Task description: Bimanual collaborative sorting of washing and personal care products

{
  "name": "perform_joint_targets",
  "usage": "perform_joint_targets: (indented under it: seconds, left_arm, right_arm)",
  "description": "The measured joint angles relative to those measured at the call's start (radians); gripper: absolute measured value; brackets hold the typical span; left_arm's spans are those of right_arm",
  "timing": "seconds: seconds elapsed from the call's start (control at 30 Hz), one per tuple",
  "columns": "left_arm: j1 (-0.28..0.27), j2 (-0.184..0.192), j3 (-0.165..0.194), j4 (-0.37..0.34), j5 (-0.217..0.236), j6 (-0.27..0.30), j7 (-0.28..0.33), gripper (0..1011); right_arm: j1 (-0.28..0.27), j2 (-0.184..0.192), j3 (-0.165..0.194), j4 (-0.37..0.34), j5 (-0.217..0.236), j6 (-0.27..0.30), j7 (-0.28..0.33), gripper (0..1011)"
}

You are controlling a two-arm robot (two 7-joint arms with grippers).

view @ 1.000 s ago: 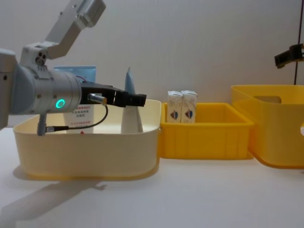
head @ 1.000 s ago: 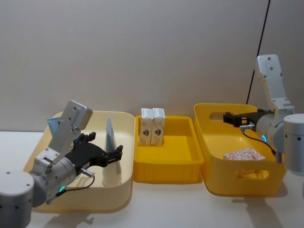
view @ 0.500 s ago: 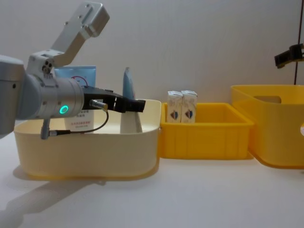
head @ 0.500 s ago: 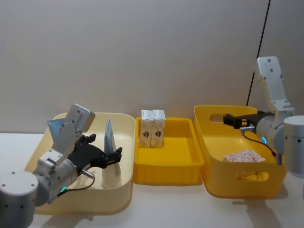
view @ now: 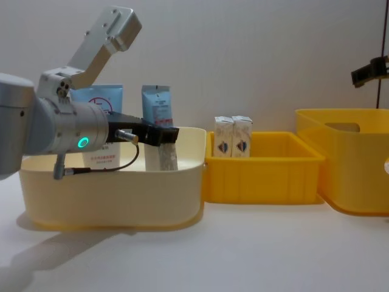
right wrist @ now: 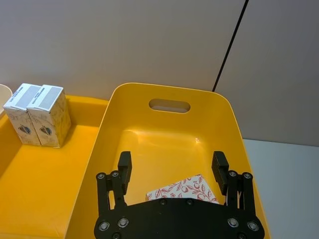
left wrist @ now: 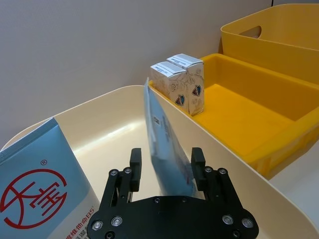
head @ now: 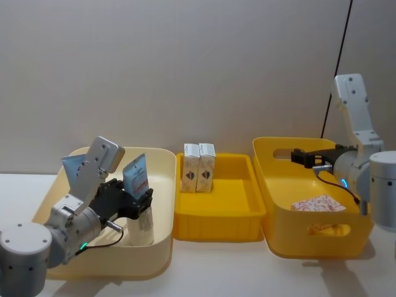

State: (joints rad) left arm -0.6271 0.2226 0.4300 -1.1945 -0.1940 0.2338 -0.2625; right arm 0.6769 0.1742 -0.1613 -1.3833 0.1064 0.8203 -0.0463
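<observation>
Fingers (left wrist: 135, 160) of our left gripper (left wrist: 166, 151) straddle the pale blue tube (left wrist: 159, 124) in the cream bin (left wrist: 109, 124), spread, not gripping. Our right gripper (right wrist: 172, 156) hangs open, empty, above the yellow bin (right wrist: 164, 134).

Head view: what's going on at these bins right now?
The left gripper reaches into the cream bin at a standing pale blue tube. The right gripper hovers, jaws open, above the large yellow bin, where a red-patterned packet lies. Two small cartons stand in the middle yellow tray.
</observation>
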Motion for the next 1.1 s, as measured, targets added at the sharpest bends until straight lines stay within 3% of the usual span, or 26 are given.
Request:
perform_joint_targets:
  seconds: [0.3,1.1]
  left_arm:
    - [-0.003,-0.002,0.001,0.007,0.003,-0.004,0.0,378]
    - [-0.011,-0.002,0.002,0.005,0.014,-0.01,-0.002,267]
  right_arm:
    - [0.0,0.0,0.0,0.0,0.0,0.0,0.0,1001]
    - [0.0,0.0,0.0,0.0,0.0,0.0,0.0,1001]
